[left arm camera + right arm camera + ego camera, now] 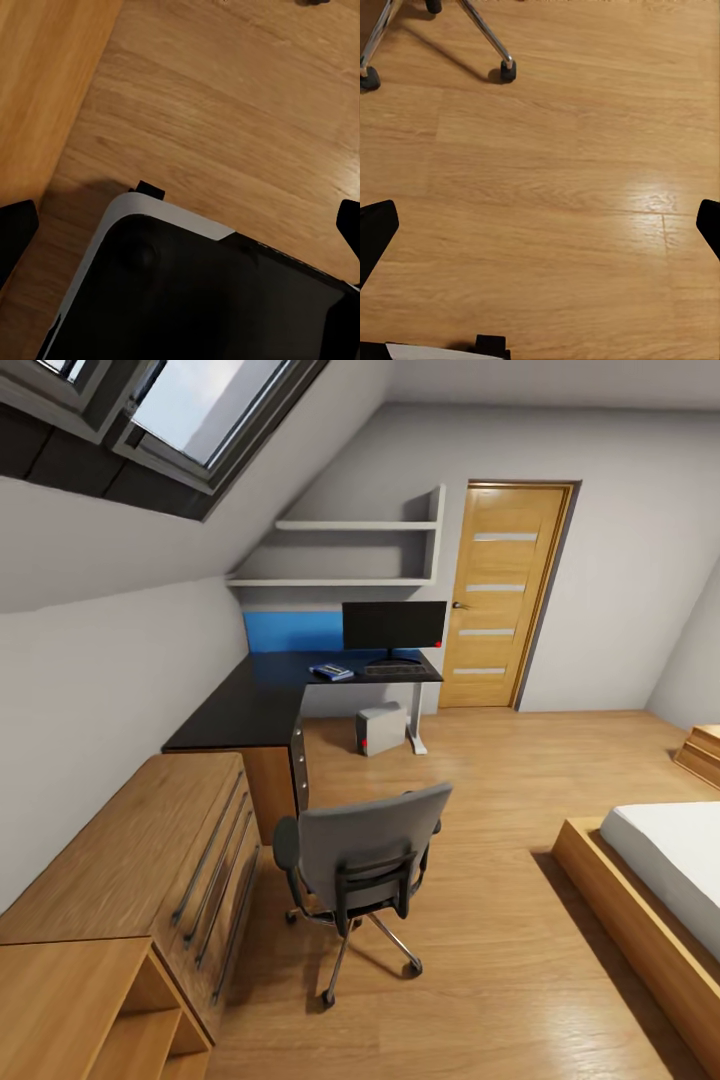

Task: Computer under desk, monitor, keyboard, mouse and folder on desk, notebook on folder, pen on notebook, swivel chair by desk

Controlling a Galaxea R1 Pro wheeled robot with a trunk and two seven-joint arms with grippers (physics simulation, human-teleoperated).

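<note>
Swivel chair (365,860) is sitting on the wood floor (500,960) near the desk (260,700), back facing the camera. Monitor (394,626), keyboard (397,670) and folder (332,672) are lying far on the desk; computer (379,728) is standing underneath. Left gripper (180,225) and right gripper (540,225) are hanging wide apart over the floor, holding nothing.

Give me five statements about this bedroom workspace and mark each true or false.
1. The monitor stands on the desk. True.
2. The computer sits on top of the desk. False: it stands on the floor beneath the desk.
3. The swivel chair has its back toward the camera in the head view. True.
4. The door is wide open. False: it is closed.
5. The right gripper is shut on a chair leg. False: its fingertips are far apart over bare floor, gripping nothing.
</note>
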